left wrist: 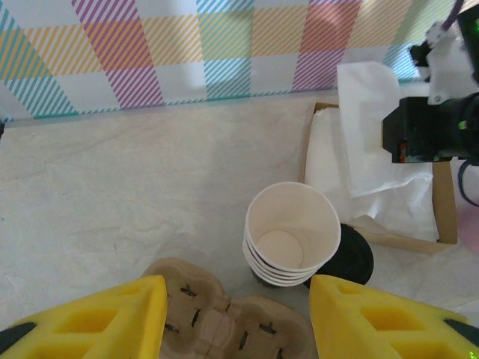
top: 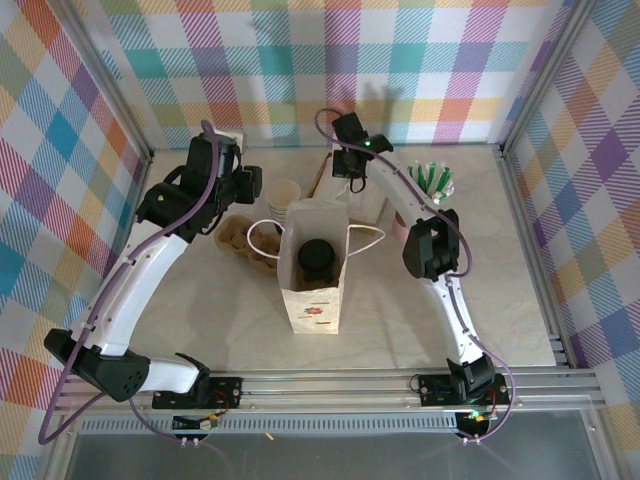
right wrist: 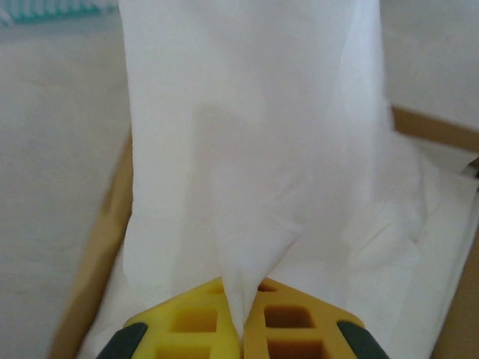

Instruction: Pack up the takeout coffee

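Count: one coffee [top: 318, 258], standing inside one bag [top: 311, 308] at table centre. One stack of cups [left wrist: 290, 235]. One carrier [left wrist: 224, 318].

Left gripper [left wrist: 236, 293]: fingers spread apart, holding nothing, above the carrier.

Right gripper [right wrist: 241, 303]: fingers pressed together, pinching one napkin [right wrist: 247, 149] over its box [right wrist: 93, 250].

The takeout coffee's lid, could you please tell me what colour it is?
Black; the coffee lid shows best in the top external view.

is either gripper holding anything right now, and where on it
The right gripper pinches a white napkin by a bunched fold. The left gripper is open, holding nothing.
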Robot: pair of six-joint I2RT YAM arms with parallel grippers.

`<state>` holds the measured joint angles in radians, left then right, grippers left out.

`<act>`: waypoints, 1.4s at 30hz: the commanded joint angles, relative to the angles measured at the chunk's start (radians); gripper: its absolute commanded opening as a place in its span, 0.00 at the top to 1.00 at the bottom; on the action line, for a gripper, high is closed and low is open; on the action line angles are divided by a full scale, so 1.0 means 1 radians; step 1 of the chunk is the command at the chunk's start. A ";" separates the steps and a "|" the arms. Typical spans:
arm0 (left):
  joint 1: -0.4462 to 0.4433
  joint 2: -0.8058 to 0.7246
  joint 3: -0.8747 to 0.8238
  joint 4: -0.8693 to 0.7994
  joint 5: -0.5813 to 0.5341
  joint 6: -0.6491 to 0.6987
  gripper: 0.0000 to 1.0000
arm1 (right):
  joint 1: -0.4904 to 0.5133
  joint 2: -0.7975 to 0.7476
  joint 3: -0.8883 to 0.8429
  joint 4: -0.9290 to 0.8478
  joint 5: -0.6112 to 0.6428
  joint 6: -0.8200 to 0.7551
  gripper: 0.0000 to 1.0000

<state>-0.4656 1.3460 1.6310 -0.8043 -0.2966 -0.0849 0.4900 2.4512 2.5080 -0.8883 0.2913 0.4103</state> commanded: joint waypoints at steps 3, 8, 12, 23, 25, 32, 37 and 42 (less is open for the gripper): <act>0.011 -0.055 -0.016 0.079 0.006 0.002 0.47 | -0.002 -0.157 0.034 0.086 -0.048 -0.048 1.00; 0.010 -0.089 -0.006 0.128 0.084 0.000 0.44 | -0.001 -0.275 0.000 0.202 -0.204 -0.102 1.00; 0.012 -0.122 0.015 0.160 0.156 -0.001 0.36 | 0.005 -0.442 -0.187 0.449 -0.508 -0.160 1.00; 0.097 -0.196 0.018 0.308 0.695 -0.077 0.08 | 0.119 -0.958 -1.040 1.206 -0.947 -0.381 1.00; 0.121 -0.209 -0.013 0.362 0.825 -0.143 0.07 | 0.155 -1.032 -1.149 1.231 -0.959 -0.441 1.00; 0.177 -0.315 -0.157 0.469 0.957 -0.246 0.02 | 0.256 -1.198 -1.297 1.091 -0.997 -0.544 1.00; 0.231 -0.342 -0.171 0.396 1.035 -0.201 0.02 | 0.280 -1.249 -1.402 1.151 -1.014 -0.516 1.00; 0.263 -0.326 -0.172 0.417 1.225 -0.230 0.04 | 0.281 -1.278 -1.439 1.167 -1.022 -0.494 1.00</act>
<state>-0.2176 1.0180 1.4685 -0.4152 0.7704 -0.2924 0.7681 1.1957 1.0878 0.2268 -0.7010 -0.0715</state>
